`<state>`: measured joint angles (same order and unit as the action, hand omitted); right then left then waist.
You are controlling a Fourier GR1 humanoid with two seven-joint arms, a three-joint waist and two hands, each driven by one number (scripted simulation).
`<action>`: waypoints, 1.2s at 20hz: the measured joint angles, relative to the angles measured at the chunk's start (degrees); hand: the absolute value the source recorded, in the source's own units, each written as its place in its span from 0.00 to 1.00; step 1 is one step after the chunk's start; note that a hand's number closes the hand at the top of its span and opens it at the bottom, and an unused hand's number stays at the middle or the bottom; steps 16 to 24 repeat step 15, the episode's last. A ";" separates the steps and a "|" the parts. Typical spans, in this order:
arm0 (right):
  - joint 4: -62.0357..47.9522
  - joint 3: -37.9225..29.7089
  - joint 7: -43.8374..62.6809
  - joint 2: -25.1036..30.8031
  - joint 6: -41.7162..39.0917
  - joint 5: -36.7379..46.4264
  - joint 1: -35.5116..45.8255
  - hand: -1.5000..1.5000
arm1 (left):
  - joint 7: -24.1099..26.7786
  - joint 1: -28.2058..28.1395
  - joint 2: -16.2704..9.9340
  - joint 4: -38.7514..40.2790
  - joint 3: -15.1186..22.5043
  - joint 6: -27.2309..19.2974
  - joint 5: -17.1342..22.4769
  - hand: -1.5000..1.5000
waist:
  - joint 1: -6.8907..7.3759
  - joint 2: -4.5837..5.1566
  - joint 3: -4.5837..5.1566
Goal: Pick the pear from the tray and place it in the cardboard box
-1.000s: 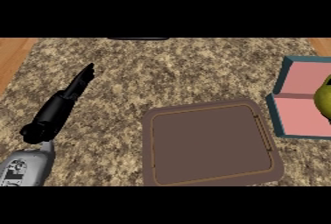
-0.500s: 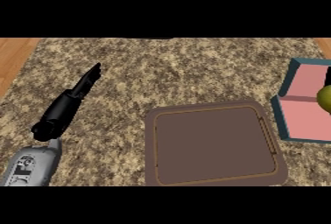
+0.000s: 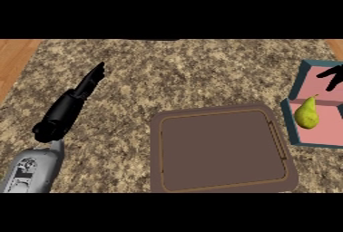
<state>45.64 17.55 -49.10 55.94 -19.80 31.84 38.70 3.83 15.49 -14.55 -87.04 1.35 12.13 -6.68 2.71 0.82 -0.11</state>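
A yellow-green pear (image 3: 307, 114) lies inside the cardboard box (image 3: 295, 127) at the right edge of the speckled stone desk (image 3: 181, 77), stem pointing up and away, resting on the box's pink floor close to its teal left wall. Just above it, the right robot hand (image 3: 332, 74) shows only as dark fingers at the frame's edge, spread apart and clear of the fruit, holding nothing. The brown tray (image 3: 221, 154) sits beside the box toward the desk's near edge, its raised rim framing a bare surface. On the left, the left robot hand (image 3: 90, 82) stretches out over the desk on its grey forearm (image 3: 33, 170), fingers straight and together, gripping nothing, well apart from both tray and box.
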 measured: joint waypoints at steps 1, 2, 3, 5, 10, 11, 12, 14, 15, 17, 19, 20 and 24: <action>-0.64 -0.60 -0.80 -0.43 -0.19 -1.56 0.19 0.00 | 0.27 -0.70 -0.20 -0.23 -0.16 0.13 0.09 0.50 | -0.06 -0.08 -0.01; -1.32 -1.48 -1.14 -1.32 -0.52 -3.54 0.78 0.00 | 0.22 -0.80 -0.34 -0.42 -0.15 0.30 0.11 0.50 | 0.04 -0.08 -0.03; -1.92 -2.60 -1.30 -2.44 -1.01 -6.06 0.99 0.00 | 0.11 -0.86 -0.45 -0.50 -0.32 0.32 0.17 0.50 | -0.04 -0.12 -0.04; -3.53 -5.21 -0.42 -5.23 -3.06 -12.14 1.16 0.00 | -0.06 -0.91 -0.38 -0.55 -0.35 0.44 0.36 0.50 | -0.20 -0.15 -0.07; -9.63 -11.92 6.69 -9.45 -10.56 -26.47 2.39 0.00 | 0.54 -1.32 -0.27 -0.58 -0.30 0.37 0.24 0.50 | -0.38 -0.06 -0.04; -11.05 -13.27 8.87 -9.54 -12.32 -28.96 3.17 0.00 | 0.56 -1.10 -0.38 -0.47 -0.49 0.39 0.29 0.50 | -0.42 -0.04 -0.03; -12.56 -14.58 11.05 -9.58 -13.95 -31.26 4.03 0.00 | 0.38 -0.89 -0.33 -0.41 -0.43 0.42 0.27 0.50 | -0.41 -0.01 -0.03; -15.85 -16.77 15.08 -9.66 -16.67 -34.93 5.84 0.00 | 0.13 -0.17 -0.29 -0.32 -0.39 0.57 0.32 0.50 | -0.11 0.18 -0.05; -17.46 -17.94 16.85 -9.48 -17.79 -36.59 6.83 0.00 | -0.04 0.17 -0.35 -0.32 -0.41 0.71 0.37 0.50 | -0.01 0.24 -0.07; -17.46 -17.94 16.85 -9.48 -17.79 -36.59 6.83 0.00 | -0.04 0.17 -0.35 -0.32 -0.41 0.71 0.37 0.50 | -0.01 0.24 -0.07; -17.46 -17.94 16.85 -9.48 -17.79 -36.59 6.83 0.00 | -0.04 0.17 -0.35 -0.32 -0.41 0.71 0.37 0.50 | -0.01 0.24 -0.07; -17.46 -17.94 16.85 -9.48 -17.79 -36.59 6.83 0.00 | -0.04 0.17 -0.35 -0.32 -0.41 0.71 0.37 0.50 | -0.01 0.24 -0.07; -17.46 -17.94 16.85 -9.48 -17.79 -36.59 6.83 0.00 | -0.04 0.17 -0.35 -0.32 -0.41 0.71 0.37 0.50 | -0.01 0.24 -0.07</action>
